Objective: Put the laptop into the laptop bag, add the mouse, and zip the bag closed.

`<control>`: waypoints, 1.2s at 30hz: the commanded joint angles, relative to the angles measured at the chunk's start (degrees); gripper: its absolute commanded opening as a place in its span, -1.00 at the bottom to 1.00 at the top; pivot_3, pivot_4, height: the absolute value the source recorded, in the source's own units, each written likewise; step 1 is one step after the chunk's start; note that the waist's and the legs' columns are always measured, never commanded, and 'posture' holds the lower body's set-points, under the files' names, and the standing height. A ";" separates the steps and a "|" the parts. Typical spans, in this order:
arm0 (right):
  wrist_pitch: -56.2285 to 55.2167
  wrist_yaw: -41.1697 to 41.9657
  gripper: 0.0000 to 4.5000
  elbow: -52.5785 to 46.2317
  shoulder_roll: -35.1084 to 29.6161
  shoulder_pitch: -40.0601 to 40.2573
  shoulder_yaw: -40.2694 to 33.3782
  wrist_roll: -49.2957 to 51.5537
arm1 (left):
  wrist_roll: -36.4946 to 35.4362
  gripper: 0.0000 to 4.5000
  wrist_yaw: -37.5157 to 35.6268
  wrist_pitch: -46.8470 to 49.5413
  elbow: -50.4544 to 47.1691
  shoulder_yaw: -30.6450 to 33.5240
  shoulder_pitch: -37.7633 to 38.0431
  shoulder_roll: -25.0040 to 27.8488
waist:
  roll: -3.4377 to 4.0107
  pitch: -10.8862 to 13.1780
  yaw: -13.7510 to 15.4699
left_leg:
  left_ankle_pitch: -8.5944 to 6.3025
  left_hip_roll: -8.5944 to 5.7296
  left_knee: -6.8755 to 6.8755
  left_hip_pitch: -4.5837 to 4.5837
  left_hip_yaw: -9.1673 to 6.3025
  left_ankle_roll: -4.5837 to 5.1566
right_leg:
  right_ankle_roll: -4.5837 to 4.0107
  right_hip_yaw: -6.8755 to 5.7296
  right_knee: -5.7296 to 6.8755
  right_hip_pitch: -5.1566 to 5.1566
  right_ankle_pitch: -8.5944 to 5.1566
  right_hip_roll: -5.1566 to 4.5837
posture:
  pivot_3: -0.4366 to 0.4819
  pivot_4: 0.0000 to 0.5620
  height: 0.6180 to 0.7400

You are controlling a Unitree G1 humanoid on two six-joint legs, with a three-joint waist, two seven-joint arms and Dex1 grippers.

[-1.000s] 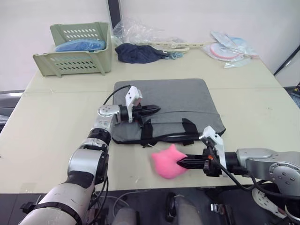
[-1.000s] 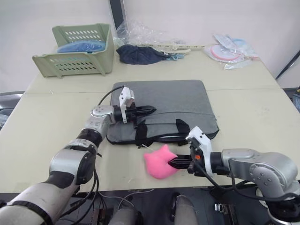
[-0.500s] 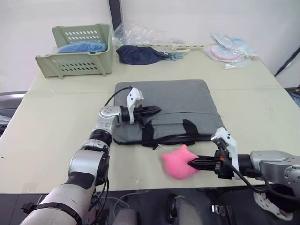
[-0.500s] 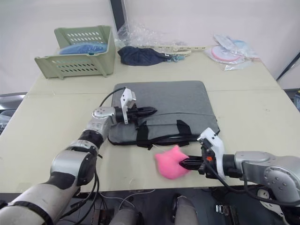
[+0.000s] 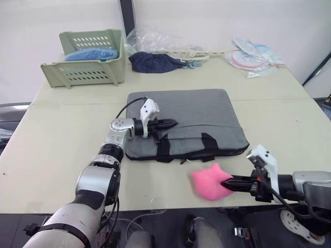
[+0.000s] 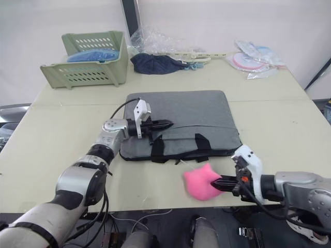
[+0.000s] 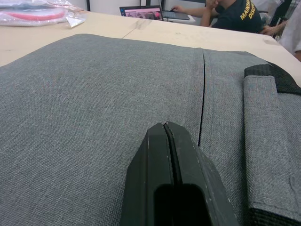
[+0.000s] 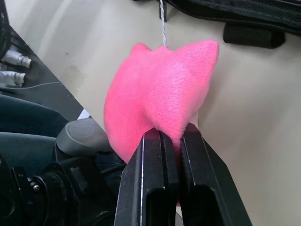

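left gripper (image 5: 173, 123): fingers pressed together with nothing between them, tips resting on the grey laptop bag (image 5: 196, 111), just short of its black handles (image 5: 163, 147).
right gripper (image 5: 225, 183): fingers pinched on the pink charm (image 5: 209, 184), which hung off the bag by a thin cord (image 8: 162, 21).
change: over the last second the right gripper had carried the charm steadily along the worktop (image 5: 57, 139) edge toward the robot's right, away from the left fingers; the bag's near edge lay flatter than before, while the left gripper stayed put as an anchor.
meaning: judged as the zip being drawn shut by its charm, about halfway along, with the right half still left.
laptop and mouse: presumably inside the bag, so hidden.
background: a green basket (image 5: 88, 57) and dark cloth (image 5: 152, 61) sat well beyond both grippers.
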 commanded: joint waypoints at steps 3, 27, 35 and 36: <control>-2.62 3.13 -0.97 2.88 -2.47 3.47 -2.89 -3.56 | 4.59 -1.00 -0.55 1.66 5.35 -3.51 5.69 -0.22 | -0.01 -0.04 0.02 | 0.00 0.00 -0.01 0.00 -0.04 0.00 | 0.00 -0.04 -0.03 0.04 0.00 -0.01 | -0.05 -0.47 1.00; -13.42 12.43 -0.97 18.80 -5.36 14.95 -10.79 -18.53 | 4.71 -1.00 -0.82 1.41 5.17 -4.06 5.71 -0.20 | -0.09 -0.22 0.03 | -0.01 0.00 -0.05 0.05 -0.05 0.03 | 0.04 -0.05 -0.18 0.13 0.03 0.00 | -0.05 -0.47 1.00; -16.88 12.70 -0.97 25.84 -5.26 13.78 -10.67 -23.08 | 4.80 -1.00 -0.77 1.29 5.23 -4.35 5.57 -0.46 | -0.11 -0.23 0.01 | -0.03 0.00 -0.07 0.14 -0.05 0.06 | 0.08 -0.05 -0.23 0.22 0.05 0.00 | -0.05 -0.47 1.00; -17.46 12.53 -0.97 26.88 -5.17 13.45 -10.42 -23.88 | 4.80 -1.00 -0.78 1.29 5.23 -4.40 5.56 -0.47 | -0.10 -0.23 0.01 | -0.03 0.00 -0.07 0.14 -0.05 0.06 | 0.08 -0.05 -0.23 0.22 0.05 0.00 | -0.05 -0.47 1.00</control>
